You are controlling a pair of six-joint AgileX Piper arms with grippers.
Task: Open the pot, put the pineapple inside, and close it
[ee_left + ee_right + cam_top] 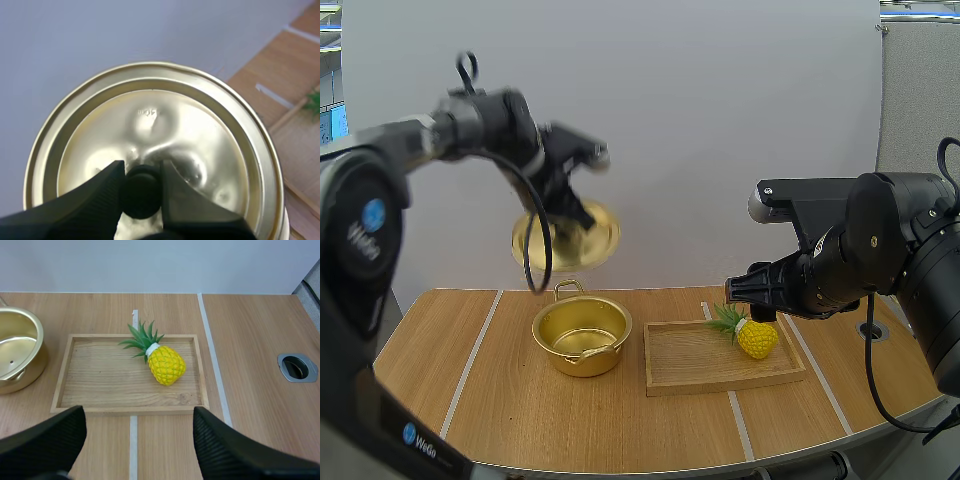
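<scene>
Pineapple (165,365) lies on its side in the wooden tray (100,402) beside the open pot (582,335), just ahead of our wide-spread right end effector (139,416); our left end effector (141,171) pinches the lid (150,115) by its knob (141,194) aloft, and we judge an off-centre grasp could roll it away.

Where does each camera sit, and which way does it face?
High view: behind and above the bases, looking forward and down over the table; both arms show, left gripper holding the lid aloft.
Left wrist view: on the left arm, facing the lid's top; its fingers pinch the knob.
Right wrist view: on the right arm, looking down at the pineapple on the tray; open right gripper shows.
Shared: high and right wrist views both show pot, tray, pineapple.
</scene>
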